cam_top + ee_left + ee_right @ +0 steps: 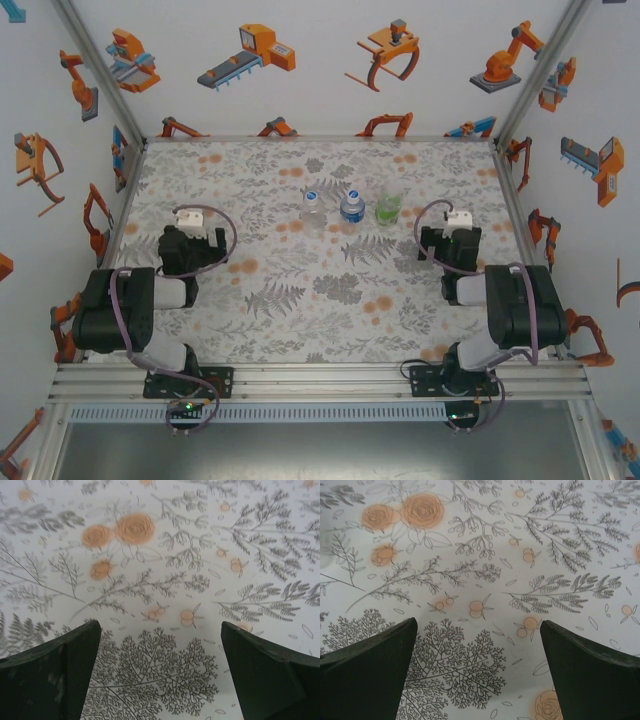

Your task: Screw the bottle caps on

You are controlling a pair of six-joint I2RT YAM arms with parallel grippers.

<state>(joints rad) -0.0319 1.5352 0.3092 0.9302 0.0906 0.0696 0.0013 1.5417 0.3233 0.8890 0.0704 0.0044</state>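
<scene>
— Where are the bottles?

— Three stand upright in a short row, at the middle of the flowered surface, a little toward its far side. The plain bottle is on the left, the blue-labelled bottle is in the middle and the green bottle is on the right. They stand just beside one another with small gaps between them.

— And the caps?

— The blue-labelled bottle's cap can be made out from above, and it sits on the neck.

— Is either arm near the row?

— No, both are well apart from it. The left pincer hangs over the left part of the surface, roughly level with the row. The right pincer mirrors it on the right, somewhat nearer the green bottle.

— How do the jaws stand?

— They are spread wide on both arms, with nothing between them. In the left wrist view the two dark fingers sit at the bottom corners, with bare fern and orange-flower print in the gap. The right wrist view shows the same: dark fingers far apart over the printed cloth, gripping nothing.

— What lies around all that?

— White walls printed with orange robot arms enclose the surface on three sides. A metal rail along the near edge carries both arm bases.
</scene>
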